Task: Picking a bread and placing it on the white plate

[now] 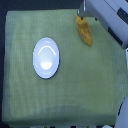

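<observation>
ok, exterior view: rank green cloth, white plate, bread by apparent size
1. green cloth, covers most of the frame.
2. white plate, far smaller than the cloth.
3. bread, narrower than the plate and a bit shorter; its top end sits under the claw, so its full length is unsure.

Exterior view, single camera: mounted high, looking steeply down on the green cloth-covered table, whose surface fills nearly the whole frame at middling range. The white plate sits left of centre; the arm enters from the exterior view's upper right corner. No second view to compare.
</observation>
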### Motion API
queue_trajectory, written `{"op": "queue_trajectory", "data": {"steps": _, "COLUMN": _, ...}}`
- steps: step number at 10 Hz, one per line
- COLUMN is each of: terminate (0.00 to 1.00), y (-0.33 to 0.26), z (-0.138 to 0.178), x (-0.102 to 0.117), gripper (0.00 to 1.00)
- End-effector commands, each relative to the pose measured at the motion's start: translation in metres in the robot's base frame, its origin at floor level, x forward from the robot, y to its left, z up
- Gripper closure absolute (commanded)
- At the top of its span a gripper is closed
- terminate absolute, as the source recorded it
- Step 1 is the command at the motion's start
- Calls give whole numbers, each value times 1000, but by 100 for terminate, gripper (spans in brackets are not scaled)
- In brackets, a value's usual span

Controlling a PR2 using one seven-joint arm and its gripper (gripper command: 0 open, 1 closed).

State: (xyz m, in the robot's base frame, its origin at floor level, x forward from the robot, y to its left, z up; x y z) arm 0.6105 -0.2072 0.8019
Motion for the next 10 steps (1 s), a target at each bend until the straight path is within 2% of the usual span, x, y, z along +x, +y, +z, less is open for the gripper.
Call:
{"op": "queue_trajectory", "data": {"steps": 1, "terminate": 0, "y": 5, "z": -41, "x": 20, "gripper": 0}}
{"op": "queue_trajectory", "data": {"steps": 3, "terminate": 0, "y": 9, "z": -52, "x": 25, "gripper": 0}}
{"op": "queue_trajectory", "data": {"steps": 10, "terminate": 0, "y": 30, "z": -77, "x": 14, "gripper": 0}}
